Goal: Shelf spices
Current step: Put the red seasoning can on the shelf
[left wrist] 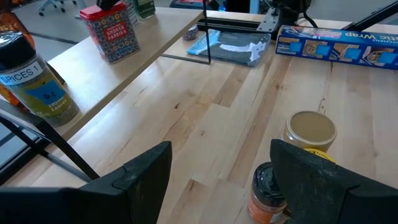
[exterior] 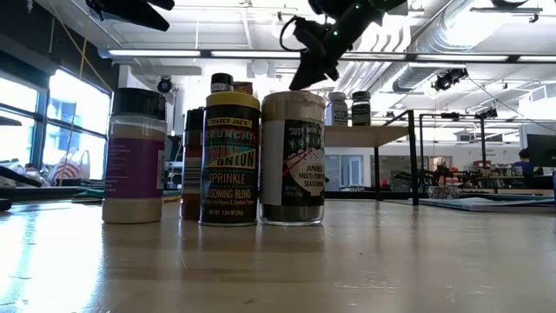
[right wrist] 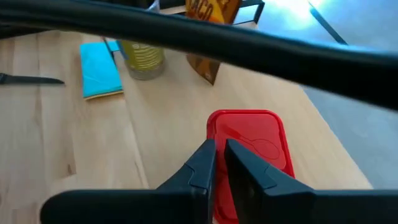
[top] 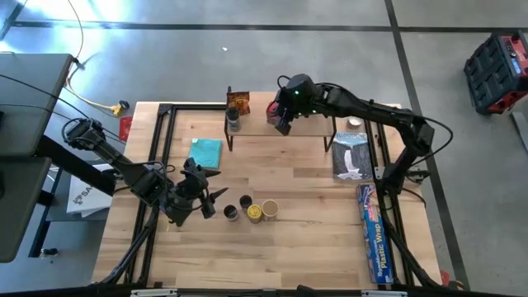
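Nearest the low camera, a cluster of spice jars stood close together on the desk: one read "TRADER JOE'S … SPRINKLE SEASONING BLEND", another "JAPANESE MULTI-PURPOSE SEASONING", while a purple-labelled jar faced away and a dark-capped one was mostly hidden behind the others. From above, all four of these tops were plain, near the desk's front edge, with the left gripper just beside them, its fingers spread wide and empty. Farther back lay a teal cloth; along the right edge lay a blue box lettered "Plastic Wrap". On the shelf at the back edge, a red tin read "SMOKED PAPRIKA", and a jar marked "SPICES" stood at the left end beside an orange-brown packet, its print cut off. The right gripper hung over the tin's red lid, fingers drawn nearly together, holding nothing.
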Motion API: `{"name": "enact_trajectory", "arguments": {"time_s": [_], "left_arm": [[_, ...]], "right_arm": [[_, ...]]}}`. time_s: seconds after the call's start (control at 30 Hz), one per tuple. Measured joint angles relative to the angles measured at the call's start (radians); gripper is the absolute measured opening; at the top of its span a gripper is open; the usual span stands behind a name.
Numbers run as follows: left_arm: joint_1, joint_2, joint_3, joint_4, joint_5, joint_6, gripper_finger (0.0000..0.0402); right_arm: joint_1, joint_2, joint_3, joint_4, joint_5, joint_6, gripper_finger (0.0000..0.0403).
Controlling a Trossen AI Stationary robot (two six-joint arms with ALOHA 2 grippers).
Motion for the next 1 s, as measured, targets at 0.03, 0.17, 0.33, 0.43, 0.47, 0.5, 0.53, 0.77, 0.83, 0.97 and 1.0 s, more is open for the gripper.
{"name": "enact_trajectory", "arguments": {"time_s": [0.03,0.17,0.33,0.43,0.47,0.5,0.53,0.77,0.83,0.97,1.0], "left_arm": [[0.000,0.000,0.000,0.000,0.000,0.000,0.0266],[0.000,0.000,0.000,-0.001,0.000,0.000,0.0266],[0.000,0.000,0.000,-0.001,0.007,0.000,0.0266],[0.000,0.000,0.000,-0.001,0.007,0.000,0.0266],[0.000,0.000,0.000,-0.001,0.007,0.000,0.0266],[0.000,0.000,0.000,-0.001,0.007,0.000,0.0266],[0.000,0.000,0.000,-0.002,0.007,0.000,0.0266],[0.000,0.000,0.000,-0.002,0.007,0.000,0.0266],[0.000,0.000,0.000,-0.002,0.007,0.000,0.0266],[0.000,0.000,0.000,-0.002,0.007,0.000,0.0266],[0.000,0.000,0.000,-0.002,0.007,0.000,0.0266]], "right_arm": [[-0.005,0.000,0.000,0.000,-0.001,-0.001,0.0032],[-0.038,0.000,0.000,-0.008,-0.028,-0.053,0.0032],[-0.087,-0.002,0.001,-0.023,-0.077,-0.160,0.0032],[-0.114,-0.002,0.001,-0.028,-0.091,-0.216,0.0032],[-0.121,-0.002,0.001,-0.029,-0.096,-0.238,0.0032],[-0.127,-0.002,0.001,-0.030,-0.105,-0.259,0.0032],[-0.132,-0.002,0.001,-0.030,-0.112,-0.274,0.0032],[-0.165,-0.002,0.001,-0.033,-0.127,-0.386,0.0032],[-0.172,-0.002,0.001,-0.034,-0.127,-0.421,0.0032],[-0.183,-0.002,0.001,-0.033,-0.127,-0.504,0.0032],[-0.185,-0.002,0.000,-0.031,-0.126,-0.524,0.0032]]}}
